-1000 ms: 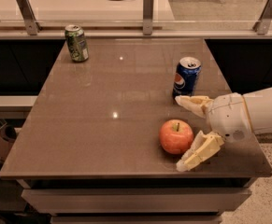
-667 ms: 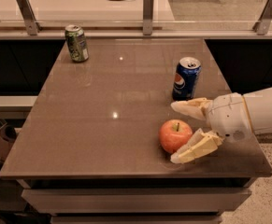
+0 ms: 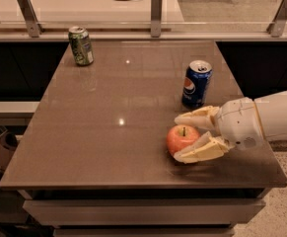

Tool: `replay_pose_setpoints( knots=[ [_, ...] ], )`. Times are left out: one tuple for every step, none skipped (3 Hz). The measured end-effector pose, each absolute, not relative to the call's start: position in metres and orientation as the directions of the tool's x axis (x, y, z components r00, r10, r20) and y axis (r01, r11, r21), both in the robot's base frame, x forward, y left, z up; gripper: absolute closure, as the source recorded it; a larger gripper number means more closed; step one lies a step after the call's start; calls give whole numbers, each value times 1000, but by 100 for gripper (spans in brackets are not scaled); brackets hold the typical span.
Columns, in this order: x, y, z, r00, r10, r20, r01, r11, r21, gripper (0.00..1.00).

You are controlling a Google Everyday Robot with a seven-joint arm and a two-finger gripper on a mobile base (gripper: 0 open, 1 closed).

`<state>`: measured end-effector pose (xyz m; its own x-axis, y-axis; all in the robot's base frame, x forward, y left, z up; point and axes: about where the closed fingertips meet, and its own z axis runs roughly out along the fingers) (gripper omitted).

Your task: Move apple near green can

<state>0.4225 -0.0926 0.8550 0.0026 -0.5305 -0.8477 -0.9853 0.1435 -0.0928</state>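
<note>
**Q:** Which step is shown?

**A:** The grasp. The gripper point(image 3: 176, 138) reaches in from the right over the near right part of the table point(image 3: 108, 147). Its jaws are closing, with one finger on the far side of the apple point(image 3: 182, 138) and one on the near side. They are close against it but, as far as can be judged, not yet clamped. The apple rests on the tabletop, just near of the blue Pepsi can point(image 3: 197, 83).

**Q:** What does the next move call for?

**A:** Closing on the apple, lifting it, then a long diagonal carry to the green can point(image 3: 81, 45), which stands upright at the far left corner, well apart.

**Q:** Room and edges?

**A:** The middle of the table lies open along that path. The green can stands near the far and left edges, so the set-down belongs on its near right side. The Pepsi can is close behind the far finger.
</note>
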Motion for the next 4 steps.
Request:
replay_pose_setpoints(
  knots=[
    [422,-91,856,6,-532,-847,-986,139,-95,90],
    [421,-89,857,9,-533,-846,-986,136,-96,100],
    [421,-89,857,9,-533,-846,-986,136,-96,100],
    [435,-89,883,20,-548,-836,-981,150,-122,100]
  ],
)
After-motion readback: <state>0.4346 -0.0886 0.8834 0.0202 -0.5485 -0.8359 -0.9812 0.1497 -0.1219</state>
